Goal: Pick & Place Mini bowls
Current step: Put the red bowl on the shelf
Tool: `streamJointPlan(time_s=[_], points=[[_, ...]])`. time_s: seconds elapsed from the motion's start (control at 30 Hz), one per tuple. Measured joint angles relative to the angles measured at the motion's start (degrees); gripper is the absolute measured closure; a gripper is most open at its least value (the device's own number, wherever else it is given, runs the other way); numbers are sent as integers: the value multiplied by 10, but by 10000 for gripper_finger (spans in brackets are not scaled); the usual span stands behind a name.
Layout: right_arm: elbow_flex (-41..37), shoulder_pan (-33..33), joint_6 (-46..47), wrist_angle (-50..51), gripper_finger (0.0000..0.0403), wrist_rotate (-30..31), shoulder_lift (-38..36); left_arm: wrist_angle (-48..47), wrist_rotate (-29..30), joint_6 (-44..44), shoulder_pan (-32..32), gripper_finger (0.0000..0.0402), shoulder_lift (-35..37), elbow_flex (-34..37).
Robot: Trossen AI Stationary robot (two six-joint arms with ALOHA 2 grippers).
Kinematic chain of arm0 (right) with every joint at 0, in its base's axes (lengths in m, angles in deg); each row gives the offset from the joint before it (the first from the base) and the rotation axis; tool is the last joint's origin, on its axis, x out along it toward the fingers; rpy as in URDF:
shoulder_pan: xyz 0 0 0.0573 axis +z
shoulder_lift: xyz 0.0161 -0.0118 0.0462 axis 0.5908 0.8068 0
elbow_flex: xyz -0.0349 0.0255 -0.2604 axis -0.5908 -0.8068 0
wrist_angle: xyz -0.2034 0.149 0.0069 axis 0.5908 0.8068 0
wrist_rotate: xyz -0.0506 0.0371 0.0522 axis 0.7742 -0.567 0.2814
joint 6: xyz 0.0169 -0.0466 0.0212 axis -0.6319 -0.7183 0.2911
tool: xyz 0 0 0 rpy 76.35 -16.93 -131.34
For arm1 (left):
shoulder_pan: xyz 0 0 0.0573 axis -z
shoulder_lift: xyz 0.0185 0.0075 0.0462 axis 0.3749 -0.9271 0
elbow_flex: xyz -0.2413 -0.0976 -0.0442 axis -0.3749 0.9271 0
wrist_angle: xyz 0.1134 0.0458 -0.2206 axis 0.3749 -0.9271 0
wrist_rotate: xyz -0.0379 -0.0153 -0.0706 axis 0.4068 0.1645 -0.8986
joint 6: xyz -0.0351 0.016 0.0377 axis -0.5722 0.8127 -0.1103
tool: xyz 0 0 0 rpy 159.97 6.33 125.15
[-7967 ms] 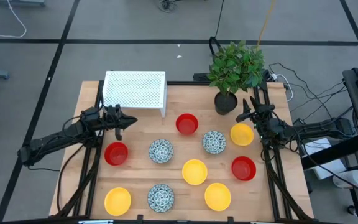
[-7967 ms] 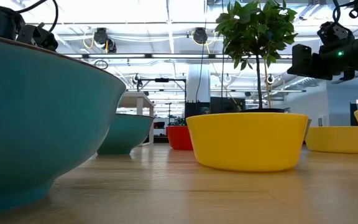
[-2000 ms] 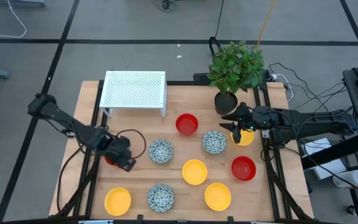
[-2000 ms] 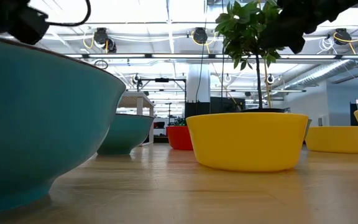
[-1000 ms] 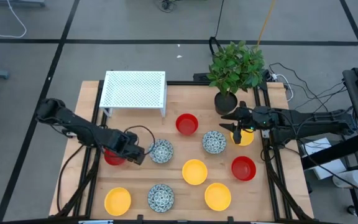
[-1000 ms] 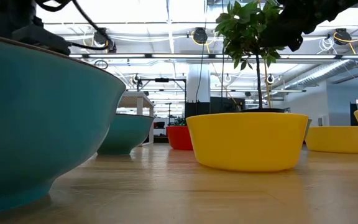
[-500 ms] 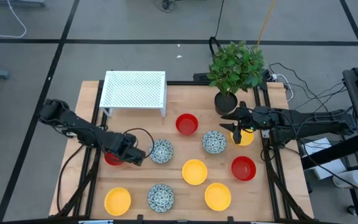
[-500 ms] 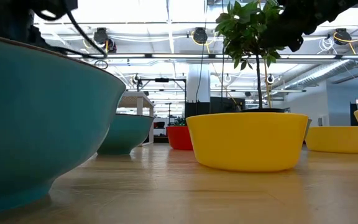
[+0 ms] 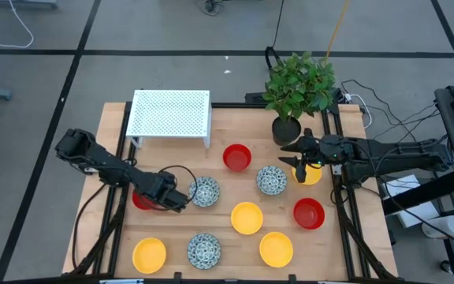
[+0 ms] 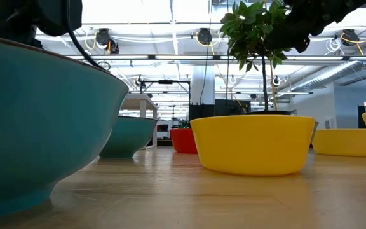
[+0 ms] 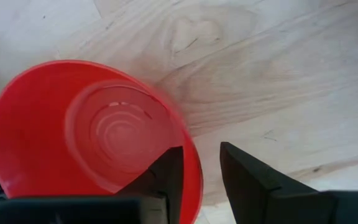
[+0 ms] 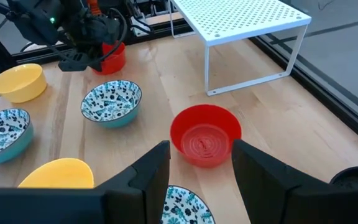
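**Operator:** Left gripper [image 9: 176, 199] first. From overhead I see it low over the wooden table [image 9: 337, 252], at the red bowl [image 9: 143, 199] on the left side. My left wrist camera shows one finger inside that bowl [image 11: 92, 130] and the other outside, the rim between them. The fingers straddle the wall, but I can't tell whether they are actually pinching it.

**Colleague:** What sits around it?

**Operator:** Just right of the gripper is a speckled bowl [image 9: 205, 191]. Behind both, at the far left of the table, stands the white perforated rack [image 9: 170, 114]. Along the near edge I see a yellow bowl [image 9: 149, 254], a second speckled bowl [image 9: 203, 250] and another yellow bowl [image 9: 276, 248].

**Colleague:** And the middle?

**Operator:** A red bowl [image 9: 236, 157] near the rack, a yellow bowl [image 9: 247, 218] nearer me, then a third speckled bowl [image 9: 271, 180]. Right of those, a red bowl [image 9: 309, 213] sits alone.

**Colleague:** The right arm?

**Operator:** The right gripper [image 9: 293, 154] hangs above the table beside the black plant pot [image 9: 285, 131], with a yellow bowl [image 9: 309, 173] partly under the arm. Its fingers stand apart with nothing between them; through the right wrist camera I look between them at the central red bowl [image 12: 205, 135].
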Motion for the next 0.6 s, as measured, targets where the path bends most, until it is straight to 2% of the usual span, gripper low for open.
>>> streamJointPlan(time_s=[0.1, 0.27, 0.6], points=[[0, 0, -2, 0, 243, 0, 0, 0, 0, 0, 0, 322, 0, 0], [0, 0, -12, 0, 243, 0, 0, -4, 1, 0, 0, 391, 0, 0], [0, 0, -15, -8, 243, 16, 0, -4, 15, 46, -18, 392, 42, -17]])
